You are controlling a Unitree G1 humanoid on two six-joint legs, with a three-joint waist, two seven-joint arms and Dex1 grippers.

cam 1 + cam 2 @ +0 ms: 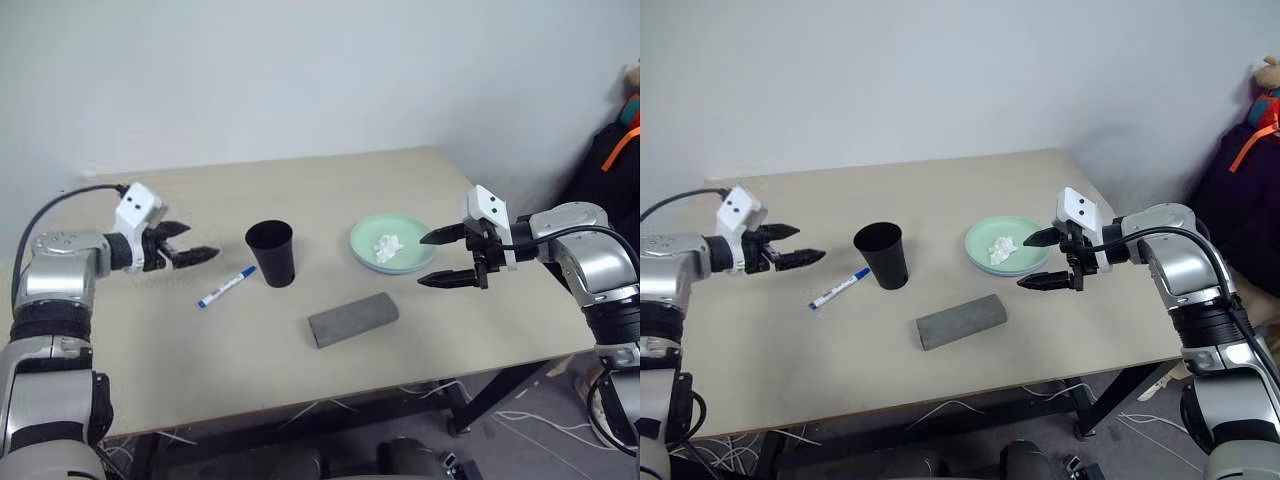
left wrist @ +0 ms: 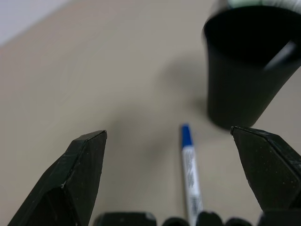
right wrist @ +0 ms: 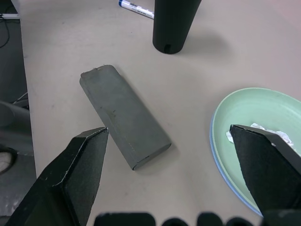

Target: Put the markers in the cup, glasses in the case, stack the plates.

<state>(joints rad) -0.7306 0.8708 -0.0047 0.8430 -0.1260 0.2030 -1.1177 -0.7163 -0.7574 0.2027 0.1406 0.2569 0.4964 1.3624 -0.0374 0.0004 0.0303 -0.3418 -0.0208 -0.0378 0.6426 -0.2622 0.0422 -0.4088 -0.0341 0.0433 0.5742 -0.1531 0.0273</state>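
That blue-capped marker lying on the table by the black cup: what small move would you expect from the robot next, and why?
Probably the left gripper lowers onto the blue-capped marker to pick it up. That gripper is open, holds nothing, and hangs just left of the marker, which lies flat on the table beside the upright cup. In the left wrist view a pale highlight shows inside the cup.

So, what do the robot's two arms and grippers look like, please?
Both arms have silver-grey metal shells with black joint sections, and a black cable runs along each forearm. Each wrist carries a small white box with dark dots. The left gripper and the right gripper each have two black, pointed, wedge-shaped fingers.
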